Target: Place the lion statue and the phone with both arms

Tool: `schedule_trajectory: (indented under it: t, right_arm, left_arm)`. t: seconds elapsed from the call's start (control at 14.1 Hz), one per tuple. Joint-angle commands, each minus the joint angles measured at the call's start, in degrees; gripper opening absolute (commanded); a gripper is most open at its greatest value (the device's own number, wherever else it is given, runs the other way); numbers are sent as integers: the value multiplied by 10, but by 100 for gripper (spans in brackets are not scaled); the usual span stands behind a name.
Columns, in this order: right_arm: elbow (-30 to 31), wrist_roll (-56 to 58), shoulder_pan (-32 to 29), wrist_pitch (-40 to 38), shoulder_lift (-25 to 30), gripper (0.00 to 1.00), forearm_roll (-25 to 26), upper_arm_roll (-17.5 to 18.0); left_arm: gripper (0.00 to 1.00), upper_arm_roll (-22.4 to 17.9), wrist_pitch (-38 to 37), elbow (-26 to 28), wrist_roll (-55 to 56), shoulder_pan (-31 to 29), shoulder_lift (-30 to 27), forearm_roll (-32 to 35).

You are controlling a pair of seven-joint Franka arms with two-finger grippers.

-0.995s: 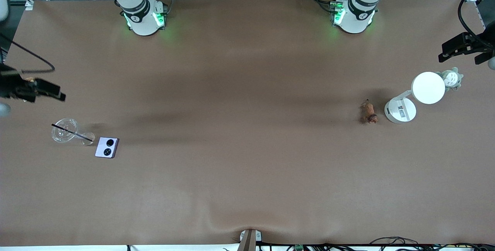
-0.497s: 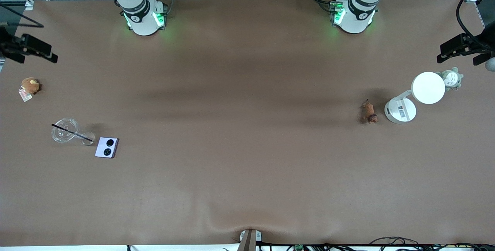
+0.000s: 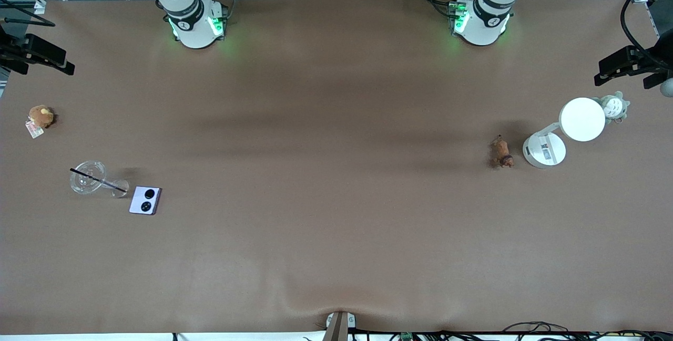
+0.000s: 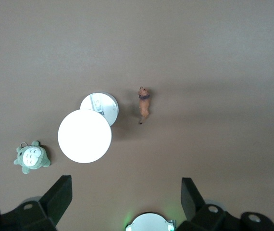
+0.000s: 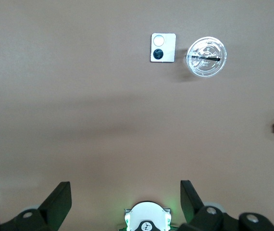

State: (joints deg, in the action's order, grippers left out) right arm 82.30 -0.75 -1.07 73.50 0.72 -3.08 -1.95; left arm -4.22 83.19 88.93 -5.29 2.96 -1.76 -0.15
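Lion statue (image 3: 501,153) lies on table beside white lamp (image 3: 545,150), toward left arm's end. Phone (image 3: 145,200) lies flat beside clear cup (image 3: 88,177), toward right arm's end. Left gripper (image 4: 125,197) and right gripper (image 5: 125,195) both spread wide and hold nothing, high over table edges; wrist views show this spread.

Wide bare bench (image 3: 336,183) is lying open between the two clusters. A white lamp (image 3: 547,149) is standing just beside the lion statue (image 3: 501,152), crowding one flank. A clear cup (image 3: 89,181) is sitting close beside the phone (image 3: 145,200).
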Motion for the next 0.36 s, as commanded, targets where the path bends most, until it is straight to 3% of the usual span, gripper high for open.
schedule_trajectory:
  t: [0.0, 0.28]
  right_arm:
    - [-6, -11, -1, -8, 0, 100, 8, 3]
    - [-5, -10, -2, -1, -1, 100, 8, 3]
  left_arm:
    - [100, 1, -6, -11, 4, 2, 5, -6]
    - [100, 2, -6, -10, 9, 2, 5, -6]
